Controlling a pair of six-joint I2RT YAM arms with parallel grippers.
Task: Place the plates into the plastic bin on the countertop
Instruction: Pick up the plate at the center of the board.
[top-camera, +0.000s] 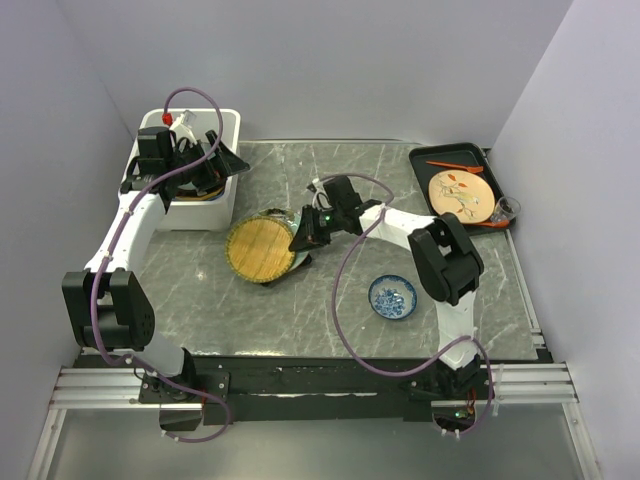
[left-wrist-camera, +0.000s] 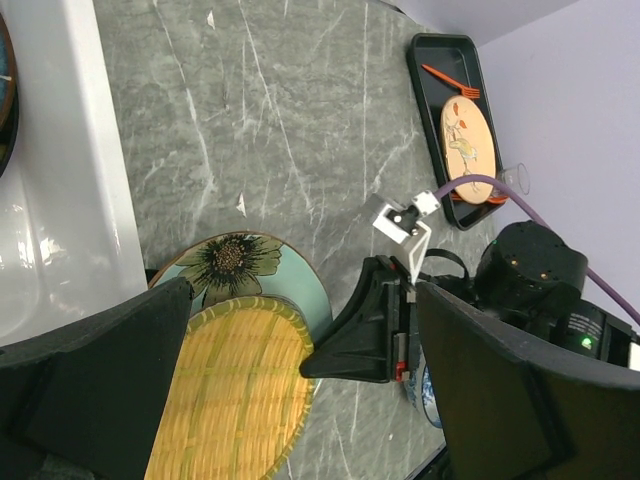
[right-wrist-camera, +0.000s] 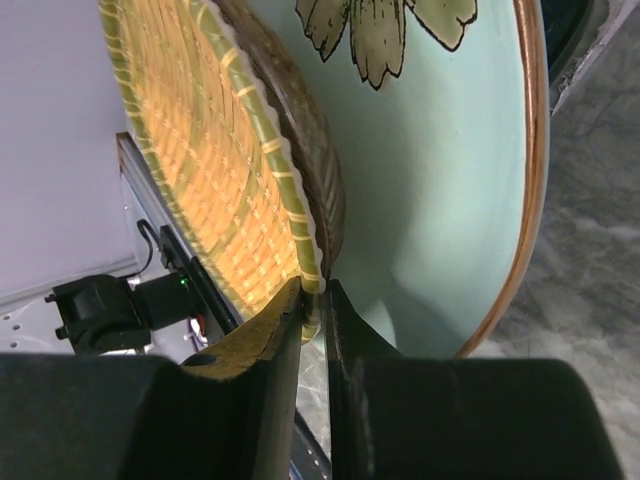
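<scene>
Hazards, as judged: the right tool (right-wrist-camera: 312, 300) pinched only the thin scalloped rim of the yellow woven plate (right-wrist-camera: 220, 150), near the fingertips; so shallow a hold could let the plate pivot or slip out on lifting. That plate lay on the pale green floral plate (right-wrist-camera: 440, 180), at the centre of the top view, so a dragged lift might shove the lower one across the bench (top-camera: 300, 310). The left tool (top-camera: 215, 165), spread wide and holding nothing, hung over the plastic bin (top-camera: 225, 125) in the upper left of the top view; a plate carried there might strike that arm. Containers: plastic bin, white, on the bench; a dark-rimmed plate (left-wrist-camera: 5, 100) showed inside at the left edge of the left wrist view, count not legible. Black tray (top-camera: 425, 160), upper right of the top view, held a tan plate (top-camera: 460, 193) and an orange fork (top-camera: 455, 167). Small blue-and-white dish (top-camera: 392, 297), lower right, lay alone on the bench.
</scene>
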